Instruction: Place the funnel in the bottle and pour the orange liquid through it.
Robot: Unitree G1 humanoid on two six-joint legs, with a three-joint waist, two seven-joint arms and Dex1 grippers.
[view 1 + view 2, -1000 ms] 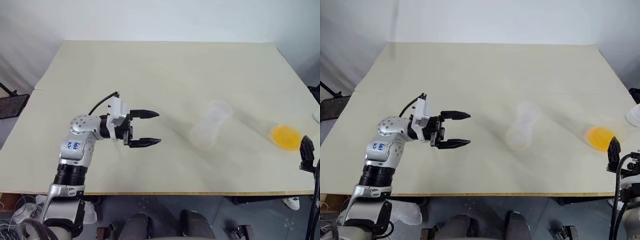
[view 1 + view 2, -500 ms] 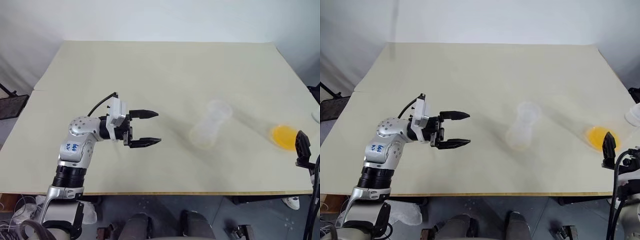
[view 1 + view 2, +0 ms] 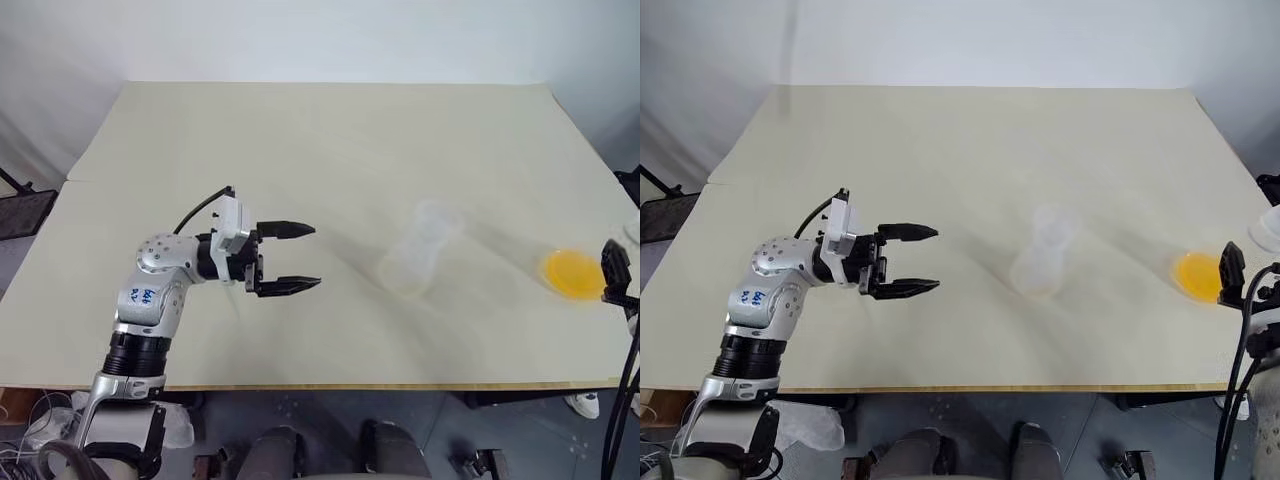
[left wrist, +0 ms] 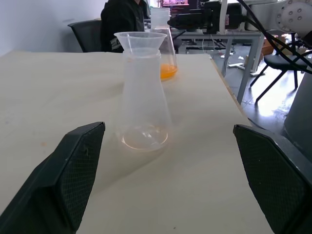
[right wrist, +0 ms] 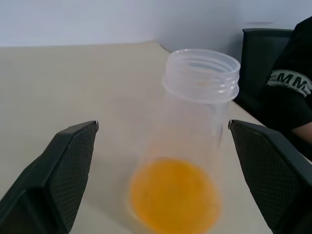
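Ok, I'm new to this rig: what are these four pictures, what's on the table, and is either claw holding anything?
The two overhead pictures come from the robot's head, looking down at a beige table. The other two look along each claw's own fingers. The left gripper hangs open, pointing at the bottle, which stands empty with the funnel already in its neck. The right gripper is open too, facing a clear jar holding the orange liquid at the table's right edge. Nothing is held. A seated person is beyond the table.
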